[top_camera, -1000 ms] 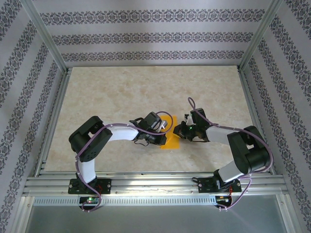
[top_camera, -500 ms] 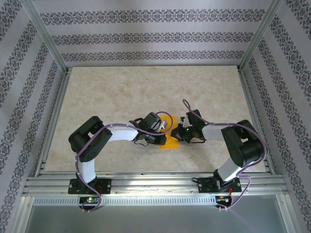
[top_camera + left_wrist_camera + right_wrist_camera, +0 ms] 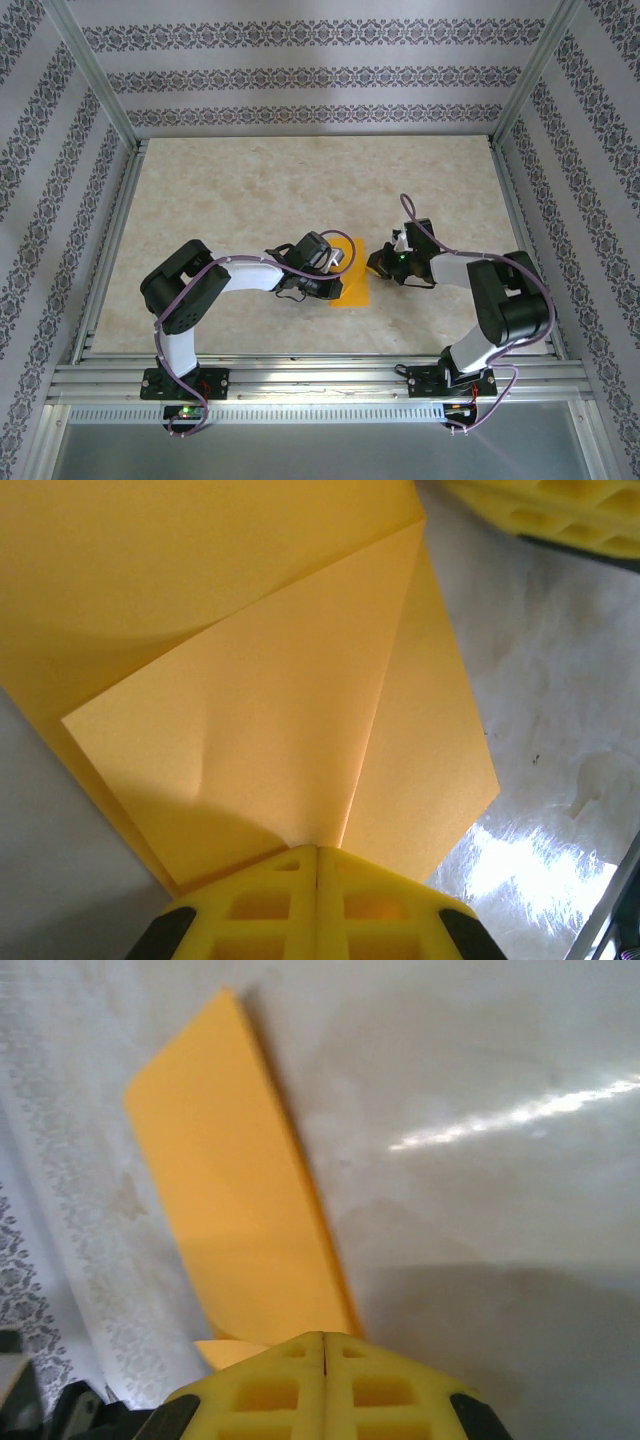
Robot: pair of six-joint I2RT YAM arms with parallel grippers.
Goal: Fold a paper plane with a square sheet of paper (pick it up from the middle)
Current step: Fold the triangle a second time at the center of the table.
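Note:
The orange-yellow sheet of paper [image 3: 353,288] lies flat on the table between the two arms, folded. In the left wrist view the paper [image 3: 250,680] shows two diagonal flaps meeting at a crease that runs to my fingertips. My left gripper [image 3: 338,263] is shut, its tips [image 3: 317,855] down on the paper's near part. My right gripper [image 3: 381,265] is shut too, just beside the paper's right edge. In the right wrist view the paper [image 3: 230,1180] looks like a narrow strip ending at the shut tips [image 3: 325,1340]. I cannot tell whether they touch it.
The marbled tabletop [image 3: 250,190] has free room behind and on both sides of the paper. Aluminium rails [image 3: 300,372] edge the table at the front and sides, with patterned walls around. The right gripper's yellow fingers [image 3: 540,510] show at the top of the left wrist view.
The right gripper reached in to the paper's right edge, then drew back to the right and slightly away. The left arm and the paper have stayed put.

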